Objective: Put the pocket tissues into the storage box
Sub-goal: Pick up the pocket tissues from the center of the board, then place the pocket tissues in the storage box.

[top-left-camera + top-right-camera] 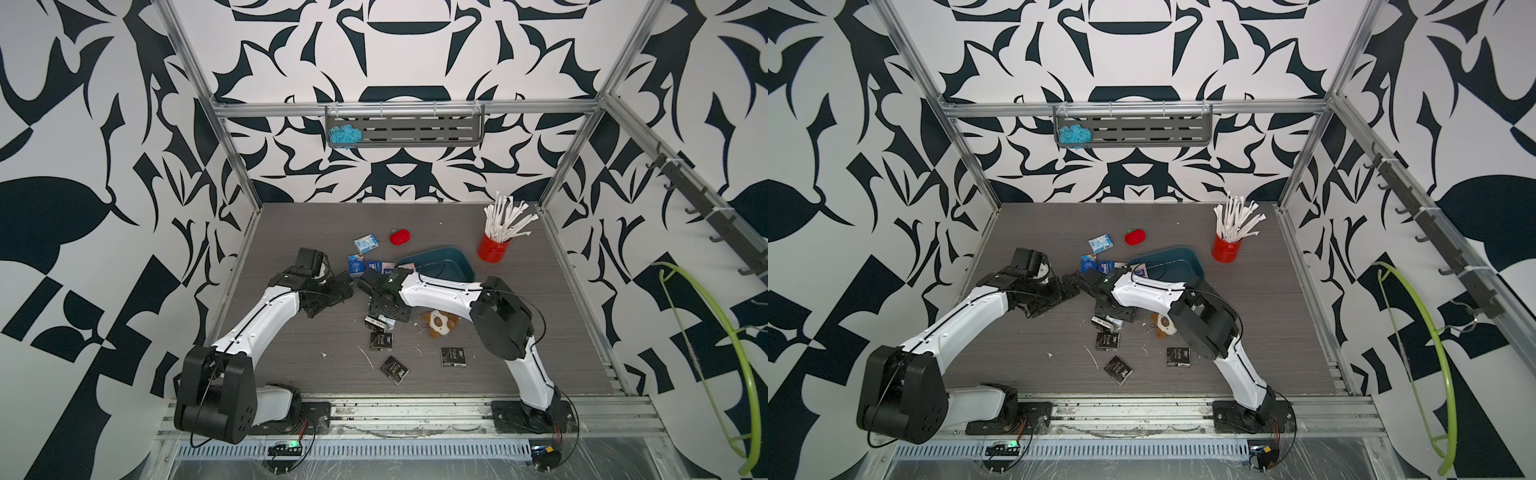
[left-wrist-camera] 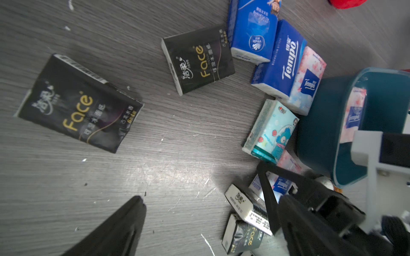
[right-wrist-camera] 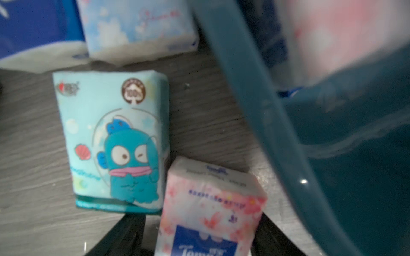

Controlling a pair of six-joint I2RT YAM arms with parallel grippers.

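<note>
Storage box sits just off table centre toward 1 o'clock, taking 12 as the back wall. One boxed pink pack lies inside. The other pocket tissues I see are out on the table.

Right claw: jaws apart, straddling a loose pink pack near the box's 9 o'clock wall. Bare table shows between one finger and the pack, so I read no clamp. Left claw: wide open, holding nothing, tip close to the right claw.

In the way: right forearm lies across the box's 6 o'clock rim in both top views. Cartoon light-blue pack sits just beside the loose pink pack. Farther out at 9 o'clock, side by side: pale Tempo pack, dark-blue Tempo pack, blue Vinda pack.

Brown-and-white plush at 6 o'clock, red plush at 11. Red cup of white sticks at 2, near but apart.

Count, left wrist view: four black packs, five coloured on the table, one in the box. Top views show three black packs lying singly between 6 and 7 o'clock. I can't tell which overlap with those four. One box, one cup, two plush toys.
</note>
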